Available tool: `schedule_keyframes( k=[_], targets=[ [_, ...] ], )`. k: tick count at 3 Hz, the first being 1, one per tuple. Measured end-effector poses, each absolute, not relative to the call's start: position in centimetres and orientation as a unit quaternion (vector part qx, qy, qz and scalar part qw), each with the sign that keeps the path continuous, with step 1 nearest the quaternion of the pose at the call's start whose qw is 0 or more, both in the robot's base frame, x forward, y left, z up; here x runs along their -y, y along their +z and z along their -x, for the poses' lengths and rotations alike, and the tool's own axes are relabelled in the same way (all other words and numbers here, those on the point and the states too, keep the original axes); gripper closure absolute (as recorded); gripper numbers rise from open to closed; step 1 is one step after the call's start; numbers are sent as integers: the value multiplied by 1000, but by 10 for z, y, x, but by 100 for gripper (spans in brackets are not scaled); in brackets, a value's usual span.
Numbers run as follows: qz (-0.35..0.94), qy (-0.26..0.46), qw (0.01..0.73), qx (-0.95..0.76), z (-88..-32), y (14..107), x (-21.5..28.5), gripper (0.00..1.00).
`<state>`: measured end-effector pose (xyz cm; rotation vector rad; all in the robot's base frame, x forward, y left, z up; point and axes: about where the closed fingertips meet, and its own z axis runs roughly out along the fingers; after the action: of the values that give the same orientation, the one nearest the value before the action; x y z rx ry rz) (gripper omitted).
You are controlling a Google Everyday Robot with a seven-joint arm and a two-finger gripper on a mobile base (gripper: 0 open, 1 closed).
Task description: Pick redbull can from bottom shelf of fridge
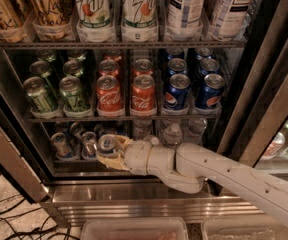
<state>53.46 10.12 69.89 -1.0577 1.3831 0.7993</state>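
Observation:
My gripper (108, 153) is inside the fridge (134, 196) at the front of the bottom shelf (71, 161), left of centre. Its cream fingers (110, 162) are shut on the redbull can (106, 144), a slim can whose silver pull-tab top faces the camera. Two more slim cans (62, 145) (88, 143) stand just left of it on the same shelf. My white arm (219, 171) reaches in from the lower right.
The rack above holds green cans (74, 91), red Coca-Cola cans (109, 94) and blue Pepsi cans (176, 91). Clear water bottles (173, 133) stand behind my wrist. The door frame (264, 99) rises at right. Cables (14, 219) lie on the floor, and clear bins (134, 230) sit below.

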Motion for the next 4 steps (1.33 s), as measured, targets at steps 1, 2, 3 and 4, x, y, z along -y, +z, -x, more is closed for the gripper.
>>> schedule_keyframes(
  k=[1, 2, 3, 4],
  targets=[
    [487, 376, 539, -575, -519, 693, -101, 100],
    [508, 407, 509, -563, -501, 691, -98, 100],
    [515, 438, 473, -565, -480, 700, -93, 100],
    [508, 452, 456, -575, -465, 719, -91, 100]
  ],
)
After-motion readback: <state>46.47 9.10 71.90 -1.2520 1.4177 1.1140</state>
